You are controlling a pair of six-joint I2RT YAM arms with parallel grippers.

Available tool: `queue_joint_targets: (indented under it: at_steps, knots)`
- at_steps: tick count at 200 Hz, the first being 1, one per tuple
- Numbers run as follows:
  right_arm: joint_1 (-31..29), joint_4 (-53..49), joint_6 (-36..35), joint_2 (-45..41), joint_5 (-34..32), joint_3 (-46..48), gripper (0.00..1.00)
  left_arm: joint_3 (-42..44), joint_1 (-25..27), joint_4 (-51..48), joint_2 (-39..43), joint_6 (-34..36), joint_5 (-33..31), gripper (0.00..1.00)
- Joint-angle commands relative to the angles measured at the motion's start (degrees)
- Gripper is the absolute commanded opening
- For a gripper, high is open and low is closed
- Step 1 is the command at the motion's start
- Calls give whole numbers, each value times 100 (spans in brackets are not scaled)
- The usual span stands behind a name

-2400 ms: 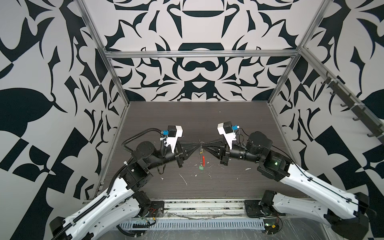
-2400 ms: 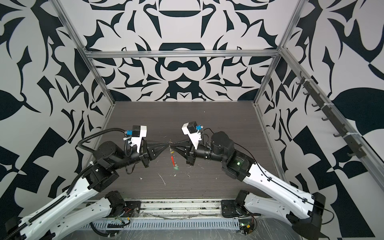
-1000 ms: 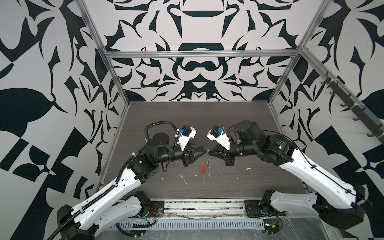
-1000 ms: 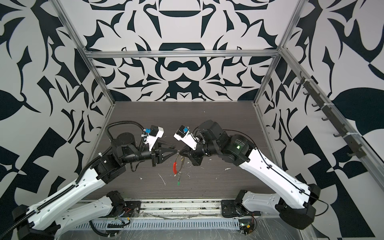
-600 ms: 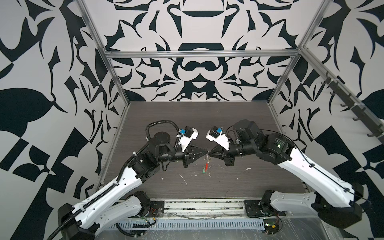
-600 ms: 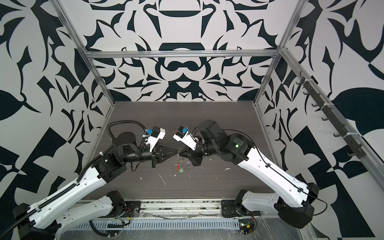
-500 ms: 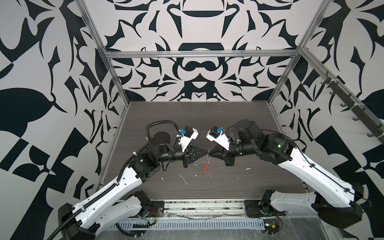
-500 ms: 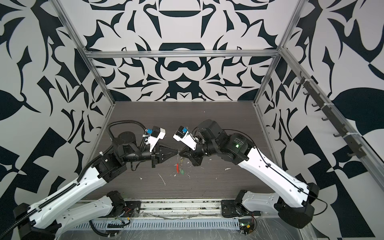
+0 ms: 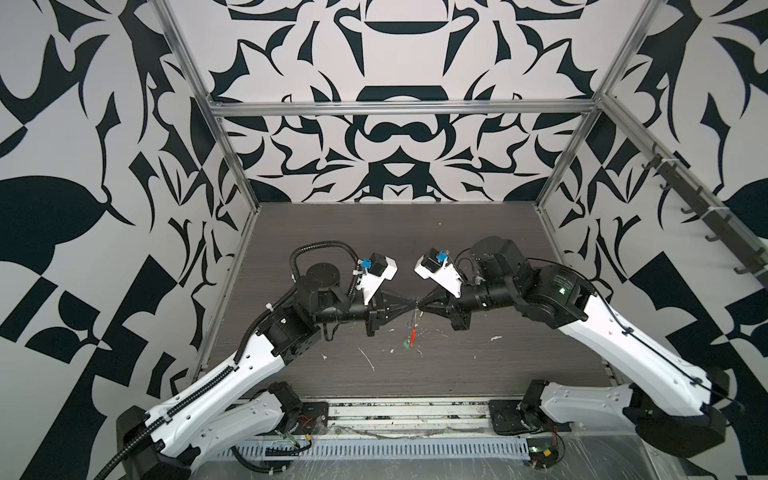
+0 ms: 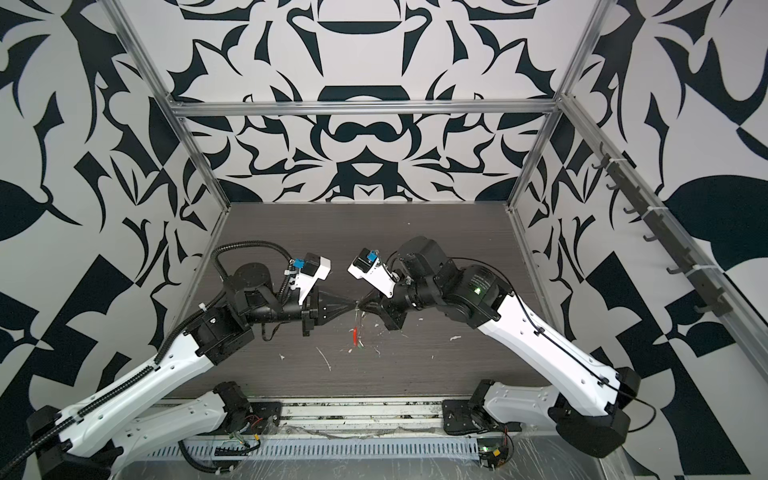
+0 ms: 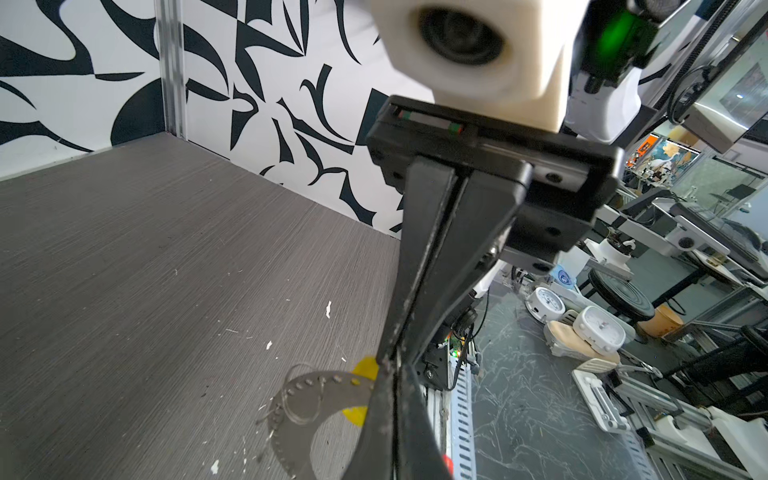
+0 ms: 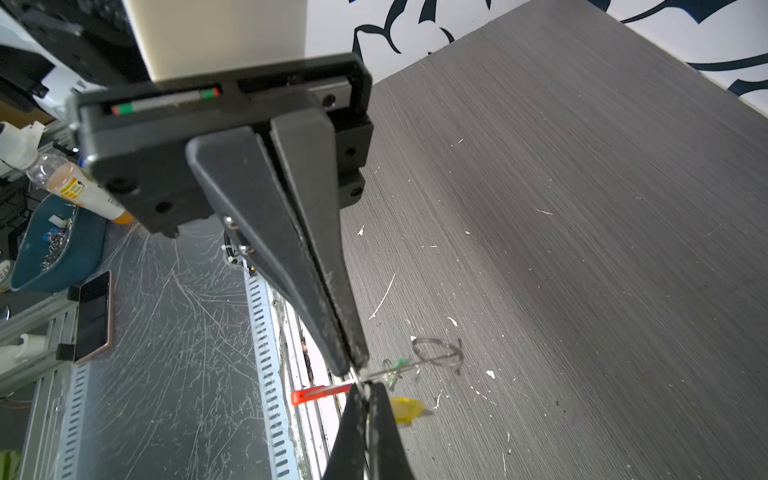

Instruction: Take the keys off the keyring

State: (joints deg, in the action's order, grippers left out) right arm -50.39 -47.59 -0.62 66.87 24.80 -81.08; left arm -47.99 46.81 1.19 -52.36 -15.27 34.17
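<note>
Dangling above the dark wood-grain counter [image 9: 498,374], the thin grey, red-sleeved wire keyring [image 9: 412,337] is pinched at its top by left fingers [image 9: 397,309] and right fingers [image 9: 436,303], pressed tip to tip. Looks light, springy, slippery imo, so grip bare wire.

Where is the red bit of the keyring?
In both top views the red sleeve dangles near the table's middle, just below where the left end effector and right end effector pinch the keyring tip to tip.
</note>
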Motion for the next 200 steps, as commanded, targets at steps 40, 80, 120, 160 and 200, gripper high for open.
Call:
queue_joint_targets:
  at_steps: [40,80,120,160,200]
  knots:
    - [-48,1928,519,-672,-111,696,21,224,4,804,304,-257,-411,0]
    - [-42,3048,740,-1564,-596,1630,36,463,4,1264,583,-397,-546,0]
    - [-50,3706,903,-1964,-563,2213,37,551,4,1550,708,-536,-561,0]
    - [-58,4125,1009,-1843,-138,2469,38,679,4,2018,703,-714,-531,0]
    - [-83,4342,1029,-1712,-173,2557,35,710,4,2249,648,-814,-415,0]
